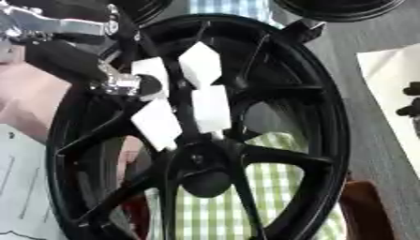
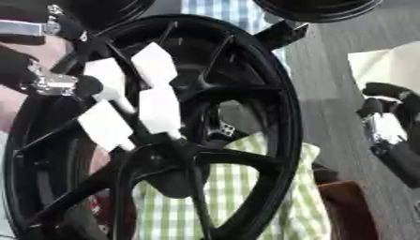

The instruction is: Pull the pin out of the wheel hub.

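Observation:
A large black wheel hub (image 1: 324, 117) with thin spokes fills the middle of both views, its round centre boss (image 1: 205, 180) low down. Several white flat pieces (image 1: 211, 108) stand among the spokes just above the boss. I cannot make out which part is the pin. My left hand (image 1: 119, 84), black with silver joints, comes in from the upper left and sits over the rim right beside the white pieces. Whether it holds anything is hidden. My right hand (image 2: 386, 129) rests at the right edge, apart from the wheel, fingers relaxed and holding nothing.
A green-and-white checked cloth (image 1: 287, 187) lies under the wheel. White paper (image 1: 390, 79) lies on the grey table at right, and more paper (image 1: 20, 187) at lower left. Another black round object (image 2: 316, 9) stands at the top edge. A brown object (image 2: 353, 211) is at lower right.

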You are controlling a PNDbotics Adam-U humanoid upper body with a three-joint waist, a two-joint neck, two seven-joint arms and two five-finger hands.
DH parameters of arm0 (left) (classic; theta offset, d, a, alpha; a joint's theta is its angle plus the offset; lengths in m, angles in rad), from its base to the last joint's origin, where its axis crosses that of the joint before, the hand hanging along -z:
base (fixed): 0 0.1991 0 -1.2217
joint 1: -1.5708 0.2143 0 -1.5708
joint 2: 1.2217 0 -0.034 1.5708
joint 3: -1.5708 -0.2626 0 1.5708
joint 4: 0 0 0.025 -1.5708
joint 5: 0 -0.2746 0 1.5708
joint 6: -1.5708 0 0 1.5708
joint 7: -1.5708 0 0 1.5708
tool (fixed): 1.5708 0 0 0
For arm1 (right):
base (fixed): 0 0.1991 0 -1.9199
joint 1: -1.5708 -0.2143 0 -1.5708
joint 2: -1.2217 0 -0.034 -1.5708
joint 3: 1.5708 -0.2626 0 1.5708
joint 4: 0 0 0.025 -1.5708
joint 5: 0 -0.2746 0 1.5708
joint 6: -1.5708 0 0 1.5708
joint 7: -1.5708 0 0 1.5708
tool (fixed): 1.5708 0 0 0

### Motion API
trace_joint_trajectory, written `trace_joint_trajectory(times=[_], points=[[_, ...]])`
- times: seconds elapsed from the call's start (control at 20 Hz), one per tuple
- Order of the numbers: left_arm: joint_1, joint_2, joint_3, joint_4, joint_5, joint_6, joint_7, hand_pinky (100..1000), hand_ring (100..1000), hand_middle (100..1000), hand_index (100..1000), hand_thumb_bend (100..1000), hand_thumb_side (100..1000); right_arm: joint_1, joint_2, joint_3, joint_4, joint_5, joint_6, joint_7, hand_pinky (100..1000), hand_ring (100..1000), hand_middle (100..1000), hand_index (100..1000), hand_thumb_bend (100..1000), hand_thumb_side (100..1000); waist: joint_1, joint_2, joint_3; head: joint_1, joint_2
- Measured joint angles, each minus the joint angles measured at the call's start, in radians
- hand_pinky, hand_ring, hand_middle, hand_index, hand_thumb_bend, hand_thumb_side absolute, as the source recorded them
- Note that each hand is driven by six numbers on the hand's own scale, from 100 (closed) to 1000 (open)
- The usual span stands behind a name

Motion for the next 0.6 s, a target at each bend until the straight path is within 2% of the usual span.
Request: trace_joint_trajectory(times=[0.45,0.6], points=[[0.002,-0.004,-0.005,0.015,0.027,-0.022,-0.001,824,717,584,800,260,904,-0.002,0.0,0.0,0.0,0.0,0.0,0.0,900,625,732,804,100,622,0.0,0.0,-0.001,0.007,-0.002],[0.004,-0.004,-0.005,0.017,0.043,-0.016,0.008,819,712,583,787,267,884,-0.002,0.0,0.0,0.0,0.0,0.0,0.0,900,625,731,804,100,622,0.0,0.0,-0.001,0.007,-0.003]])
